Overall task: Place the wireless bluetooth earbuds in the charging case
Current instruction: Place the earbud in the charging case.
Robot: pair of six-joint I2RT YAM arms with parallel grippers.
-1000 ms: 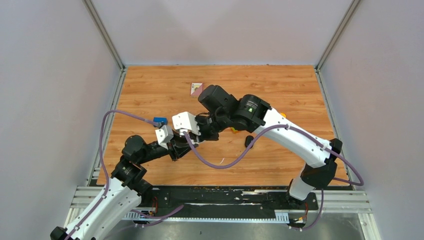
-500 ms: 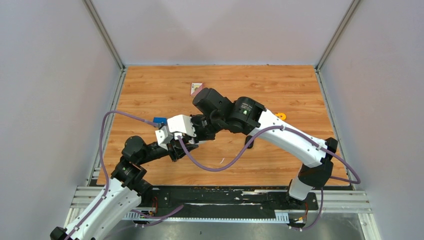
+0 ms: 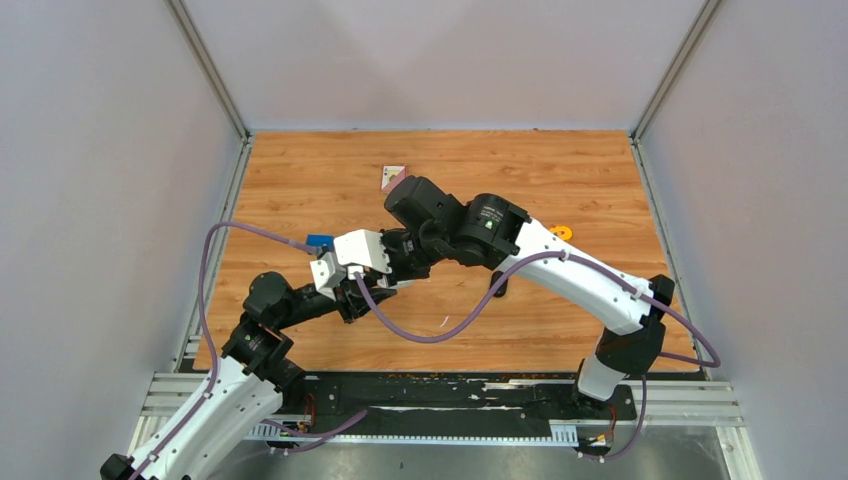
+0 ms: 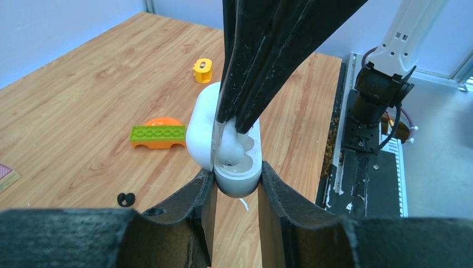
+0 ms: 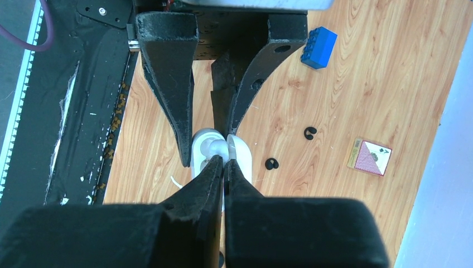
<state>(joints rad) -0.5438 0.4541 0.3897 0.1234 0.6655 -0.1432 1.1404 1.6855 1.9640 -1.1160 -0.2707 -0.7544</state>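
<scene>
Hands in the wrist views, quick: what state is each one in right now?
Left hand: closed on the open white charging case.
Right hand: closed, pinching a white earbud at the case's opening.

The wooden surface (image 3: pixel 600 170) carries, from its middle, a red-patterned card (image 3: pixel 393 177) at eleven o'clock, a blue brick (image 3: pixel 320 241) at nine and a yellow spool (image 3: pixel 561 232) at three. The spool sits at two o'clock from a green-and-orange toy (image 4: pixel 158 135).

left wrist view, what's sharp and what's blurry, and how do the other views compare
Left wrist view: the case is sharp at mid-frame, the left fingers along the bottom are dark and soft. Right wrist view: the right fingers fill the bottom as a dark blur. Top view: evenly lit, but the arms hide the case.
</scene>
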